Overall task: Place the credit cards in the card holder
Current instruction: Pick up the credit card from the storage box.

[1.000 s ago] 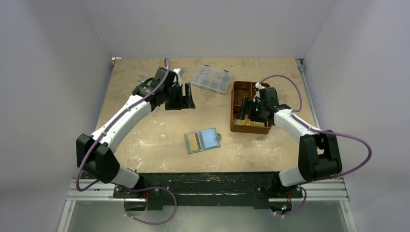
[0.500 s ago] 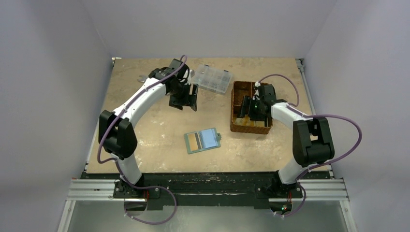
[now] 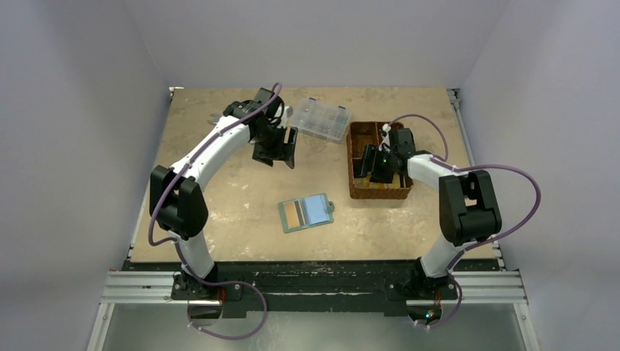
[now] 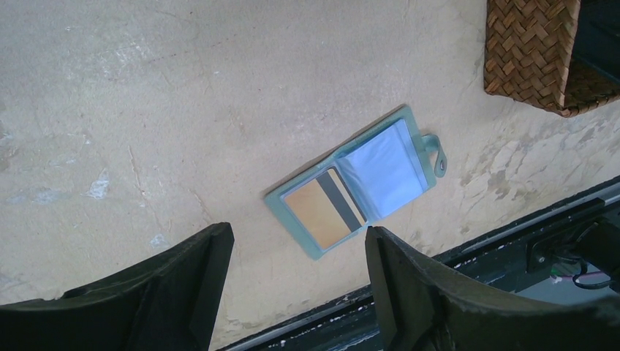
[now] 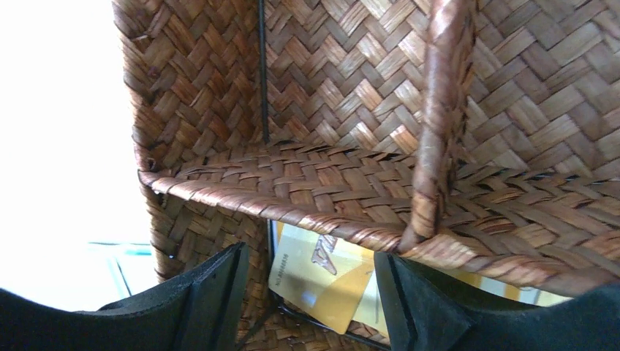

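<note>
Top external: one card holder [image 3: 305, 213].

Scuffed tan table [image 3: 219, 186] carries, among other things: sage-green card holder [image 3: 305, 213] lying open and flat around the middle toward the near edge, brown woven basket [image 3: 376, 194] right of it, farther back, clear compartment box [image 3: 322, 119] far middle, just beside the basket's far-left corner.

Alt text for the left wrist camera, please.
The card holder lies open on the table, an orange-gold card in one half, the blue pocket beside it apparently empty. The open left claw hangs above; a woven basket's corner shows top right.
</note>
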Action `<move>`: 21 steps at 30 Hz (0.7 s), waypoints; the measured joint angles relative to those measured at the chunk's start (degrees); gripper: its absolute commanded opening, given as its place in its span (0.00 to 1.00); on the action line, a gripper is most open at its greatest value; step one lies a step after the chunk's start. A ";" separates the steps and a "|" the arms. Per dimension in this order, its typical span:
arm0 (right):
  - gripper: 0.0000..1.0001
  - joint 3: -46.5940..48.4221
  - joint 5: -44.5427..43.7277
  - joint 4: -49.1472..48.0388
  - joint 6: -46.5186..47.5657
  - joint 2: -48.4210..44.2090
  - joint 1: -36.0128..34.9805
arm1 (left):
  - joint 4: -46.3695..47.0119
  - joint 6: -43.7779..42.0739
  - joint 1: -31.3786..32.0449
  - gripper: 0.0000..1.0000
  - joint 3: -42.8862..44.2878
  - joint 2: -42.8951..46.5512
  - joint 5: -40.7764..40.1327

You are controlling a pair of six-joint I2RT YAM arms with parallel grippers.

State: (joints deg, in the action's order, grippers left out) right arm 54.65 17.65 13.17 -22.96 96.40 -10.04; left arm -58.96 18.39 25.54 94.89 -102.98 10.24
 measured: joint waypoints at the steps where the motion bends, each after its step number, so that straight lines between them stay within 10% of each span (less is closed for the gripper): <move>1: 0.71 -0.04 0.98 -0.70 -0.13 0.24 0.00 | 0.00 0.00 0.00 0.71 -0.04 0.00 0.02; 15: 0.64 -2.47 14.43 -10.34 -2.84 -0.20 0.42 | 0.02 0.04 0.00 0.70 -2.32 0.13 0.85; 21: 0.65 -2.58 5.97 -6.73 -3.06 -4.20 0.31 | 0.20 0.13 0.00 0.70 -2.97 0.57 1.33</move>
State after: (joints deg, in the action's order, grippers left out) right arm 52.07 23.62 6.44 -26.02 92.20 -9.74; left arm -58.76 18.52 25.54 91.92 -102.41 11.57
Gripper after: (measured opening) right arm 0.646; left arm 0.706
